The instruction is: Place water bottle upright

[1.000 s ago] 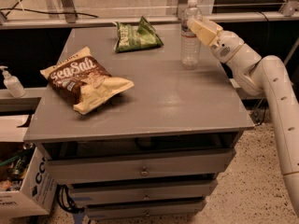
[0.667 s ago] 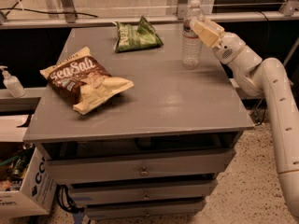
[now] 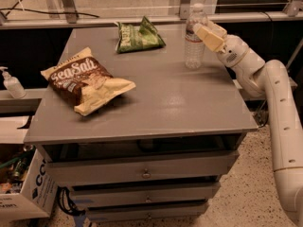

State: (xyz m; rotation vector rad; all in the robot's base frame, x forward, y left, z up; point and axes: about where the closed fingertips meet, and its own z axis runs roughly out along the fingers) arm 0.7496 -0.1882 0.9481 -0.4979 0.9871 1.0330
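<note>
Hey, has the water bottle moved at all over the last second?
No. The water bottle stands upright at the same distance right of the green chip bag, with the gripper at its upper right.

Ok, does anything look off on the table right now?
Nothing stands out. The clear ribbed plastic water bottle stands upright near the far right corner of the grey table, with the gripper beside its upper part. Nothing is spilled.

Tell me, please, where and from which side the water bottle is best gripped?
Likely around the ribbed middle of the water bottle, at its label band, coming level from its right, where the gripper sits beside it. It stands upright, round and narrow, by the table edge there.
</note>
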